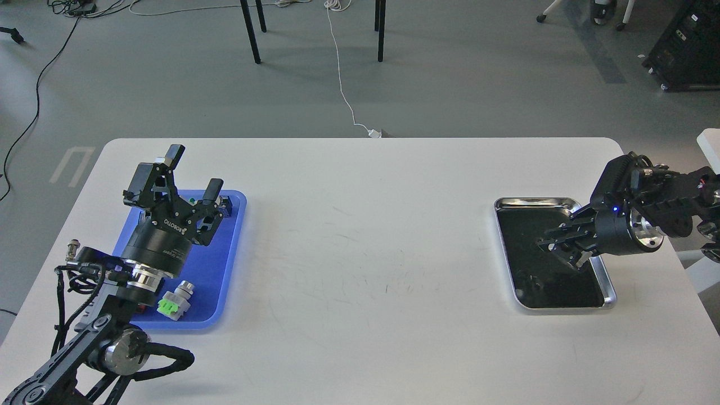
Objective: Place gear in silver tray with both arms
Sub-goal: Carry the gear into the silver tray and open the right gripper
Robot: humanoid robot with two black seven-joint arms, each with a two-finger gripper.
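Note:
The silver tray (534,201) lies on the right of the white table, its dark inside showing. I cannot pick out a gear for certain; any dark part inside the tray blends with its black surface. My right gripper (558,248) comes in from the right edge and hangs low over the tray's middle, fingers pointing left. It is dark against the tray, so its opening is unclear. My left gripper (194,170) is open and empty, fingers up, above the far end of the blue tray (216,270).
The blue tray holds a grey connector with a green insert (175,301) near its front and small parts (223,202) at its far end. A small metal plug (71,246) is fixed to my left arm's wrist. Chair legs and cables are on the floor beyond.

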